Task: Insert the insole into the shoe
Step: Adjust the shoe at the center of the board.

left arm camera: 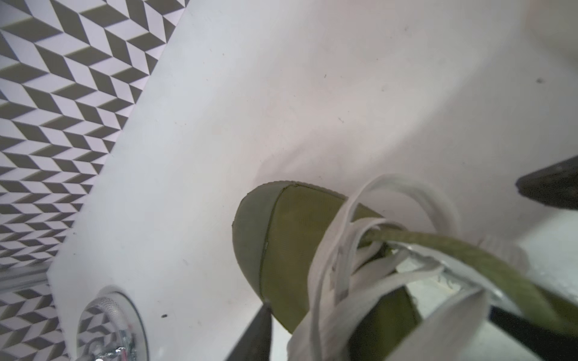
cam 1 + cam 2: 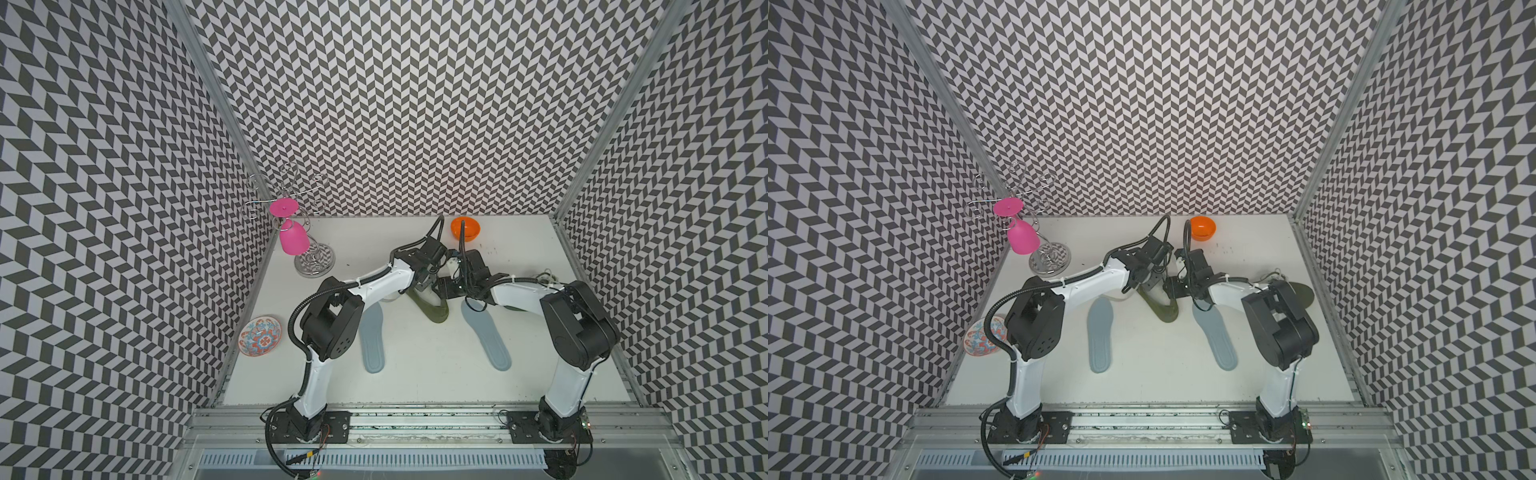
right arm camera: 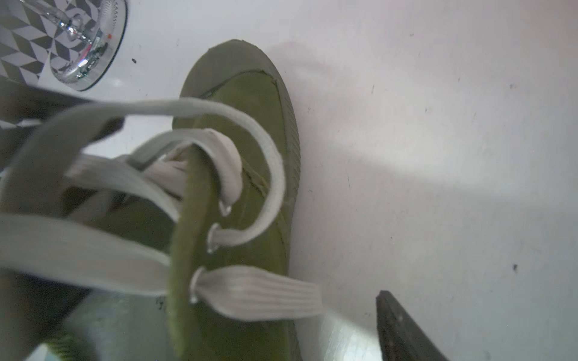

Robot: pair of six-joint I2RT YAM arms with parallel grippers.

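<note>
A white table (image 2: 415,374) is enclosed by chevron-patterned walls (image 2: 415,104). At 10 o'clock a wire glass rack (image 2: 314,264) is set, with a pink glass (image 2: 293,241) hung upside down from it. An orange bowl (image 2: 465,228) is placed at 12 o'clock, and a patterned plate (image 2: 261,336) at 8 o'clock by the wall.

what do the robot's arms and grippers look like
Left arm and right arm have white links, bulky black joint housings and black base plates. A ribbed black cable loops along the left one. Gripper fingers are dark and tapered.
</note>
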